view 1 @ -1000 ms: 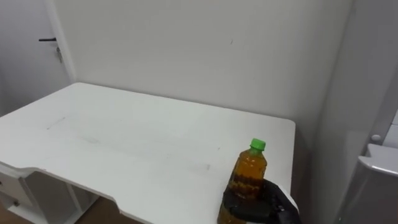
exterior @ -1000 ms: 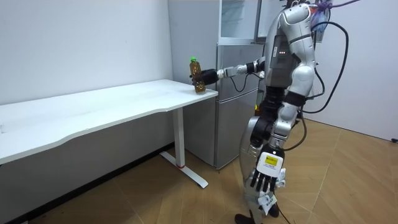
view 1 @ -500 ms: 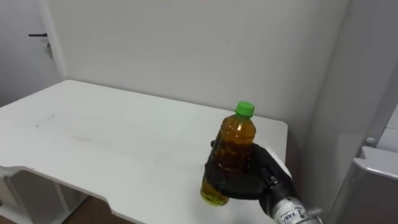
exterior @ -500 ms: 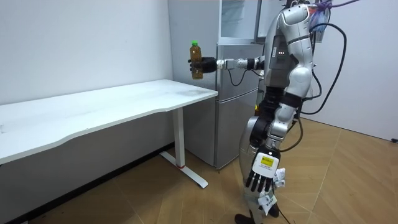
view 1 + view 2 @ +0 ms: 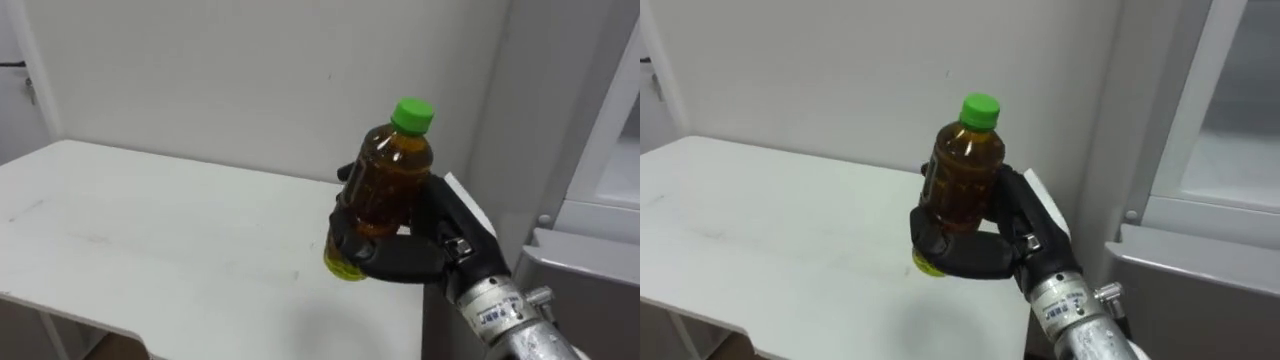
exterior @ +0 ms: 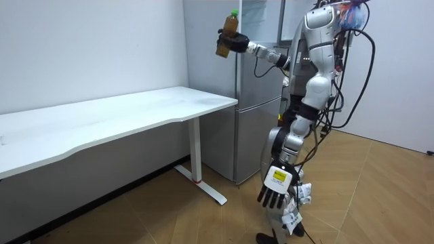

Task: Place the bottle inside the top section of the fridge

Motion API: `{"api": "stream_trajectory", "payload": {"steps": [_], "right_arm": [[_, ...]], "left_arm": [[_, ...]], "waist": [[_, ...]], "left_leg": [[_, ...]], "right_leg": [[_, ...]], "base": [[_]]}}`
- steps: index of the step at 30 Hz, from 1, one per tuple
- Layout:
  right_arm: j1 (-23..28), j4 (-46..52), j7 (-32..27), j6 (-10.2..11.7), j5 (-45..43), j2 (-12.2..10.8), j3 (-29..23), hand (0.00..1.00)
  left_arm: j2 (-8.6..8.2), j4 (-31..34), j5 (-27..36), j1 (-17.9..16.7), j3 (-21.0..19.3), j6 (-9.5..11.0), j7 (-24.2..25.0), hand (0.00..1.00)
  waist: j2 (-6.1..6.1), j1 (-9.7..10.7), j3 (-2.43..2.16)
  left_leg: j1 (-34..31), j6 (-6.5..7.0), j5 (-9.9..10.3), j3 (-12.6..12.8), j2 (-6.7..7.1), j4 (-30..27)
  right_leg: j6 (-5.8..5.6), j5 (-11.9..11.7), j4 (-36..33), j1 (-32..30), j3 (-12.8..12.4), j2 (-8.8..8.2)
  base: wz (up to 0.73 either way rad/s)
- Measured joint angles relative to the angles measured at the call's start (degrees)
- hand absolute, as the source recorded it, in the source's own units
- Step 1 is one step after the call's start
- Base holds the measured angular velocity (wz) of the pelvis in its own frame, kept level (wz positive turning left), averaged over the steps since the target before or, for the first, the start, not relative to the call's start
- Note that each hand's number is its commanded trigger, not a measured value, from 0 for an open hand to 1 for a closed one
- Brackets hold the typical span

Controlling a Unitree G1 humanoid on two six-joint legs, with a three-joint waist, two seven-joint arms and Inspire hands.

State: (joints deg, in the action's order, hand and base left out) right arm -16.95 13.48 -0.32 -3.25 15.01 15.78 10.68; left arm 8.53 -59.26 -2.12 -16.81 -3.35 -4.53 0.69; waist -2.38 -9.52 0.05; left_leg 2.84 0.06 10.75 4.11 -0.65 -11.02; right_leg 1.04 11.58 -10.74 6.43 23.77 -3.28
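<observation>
- my right hand point(image 5: 402, 258) has its dark fingers point(image 5: 350, 245) curled round the lower half of the bottle point(image 5: 385, 185), with the thumb on the near side.
- the bottle holds amber liquid and has a green cap point(image 5: 413, 115). it leans a little, cap toward my right.
- i hold it in the air, clear of the white counter point(image 5: 150, 230), above the counter's right end.
- in the room view my right arm reaches up and forward. the bottle is high beside the top part of the grey fridge point(image 6: 258, 115), near the wall.
- the fridge stands just beside the counter's end, and i stand in front of it.
- my left hand point(image 6: 272, 195) hangs low by my leg, fingers straight and loosely spread, holding nothing.
</observation>
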Motion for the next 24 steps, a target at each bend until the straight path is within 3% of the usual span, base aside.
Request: {"api": "stream_trajectory", "payload": {"steps": [9, 12, 16, 24], "right_arm": [[0.29, 9.49, 1.84, 0.02, 0.42, 0.35, -2.43, 1.0], [1.67, 12.63, 1.95, 0.06, 0.47, 0.38, -4.83, 1.0], [2.71, 14.79, 2.57, 0.18, 0.61, 1.08, -8.1, 1.0], [2.97, 14.98, 1.46, 0.99, 0.56, 1.8, -14.62, 1.0]], "left_arm": [[0.21, -0.64, 0.18, -0.58, -1.1, 1.54, -0.79, 0.0], [0.2, -0.67, 0.19, -0.83, -1.27, 2.36, -1.57, 0.0], [-0.02, -1.32, 0.18, -1.48, -2.46, 2.53, -1.73, 0.0], [-0.06, -2.6, 0.08, -1.51, -5.1, 3.67, -1.79, 0.0]], "waist": [[-0.02, 1.96, -0.06], [0.0, 2.35, -0.14], [0.6, 3.44, -0.68], [0.78, 6.24, -0.64]], "left_leg": [[1.17, 0.01, 0.07, 1.13, -0.31, 0.29], [1.39, -0.01, 0.11, 1.53, -0.44, 0.46], [2.02, -0.01, 0.15, 2.58, -0.63, 0.65], [2.76, 0.03, 0.18, 4.8, -0.83, 1.38]], "right_leg": [[0.02, -0.01, 0.01, 0.52, -1.24, 0.26], [0.11, -0.07, -0.02, 0.55, -1.74, 0.4], [0.25, -0.17, -0.14, 0.55, -2.66, 0.49], [0.32, -0.2, -0.91, -0.32, -5.22, 0.63]], "base": [[-0.06], [-0.07], [-0.13], [-0.15]]}}
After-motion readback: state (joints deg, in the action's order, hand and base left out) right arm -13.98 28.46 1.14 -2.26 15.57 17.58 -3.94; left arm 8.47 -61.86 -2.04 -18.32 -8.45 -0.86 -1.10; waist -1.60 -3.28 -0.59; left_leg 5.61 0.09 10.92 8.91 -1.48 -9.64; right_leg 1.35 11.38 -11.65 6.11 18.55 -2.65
